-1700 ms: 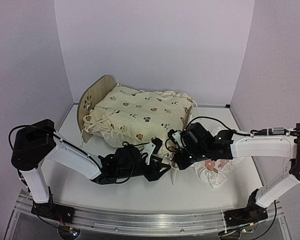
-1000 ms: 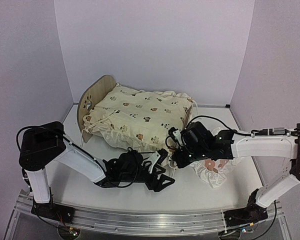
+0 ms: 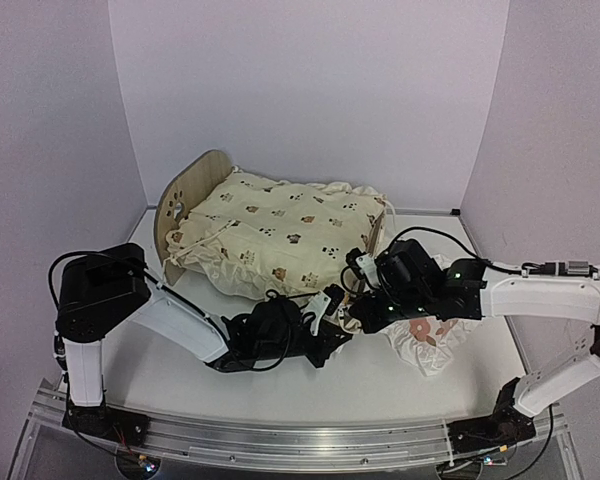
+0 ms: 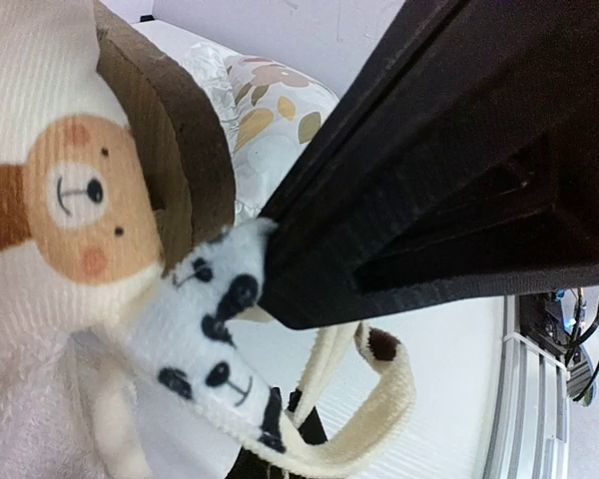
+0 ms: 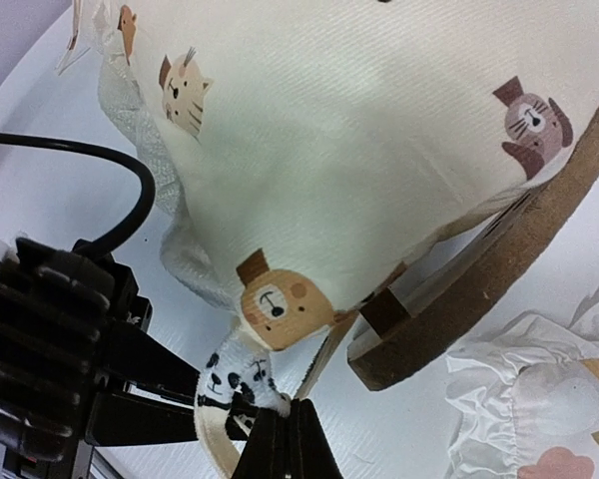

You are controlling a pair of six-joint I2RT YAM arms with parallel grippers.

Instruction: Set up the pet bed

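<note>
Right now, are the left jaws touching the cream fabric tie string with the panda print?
Touching. The left wrist view shows the left jaws closed on the cream panda-print tie string, with no gap visible between them.

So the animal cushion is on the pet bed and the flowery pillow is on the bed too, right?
Not quite. The animal cushion is on the pet bed, but the flowery pillow lies on the table beside the bed's foot end. The top external view shows it.
</note>
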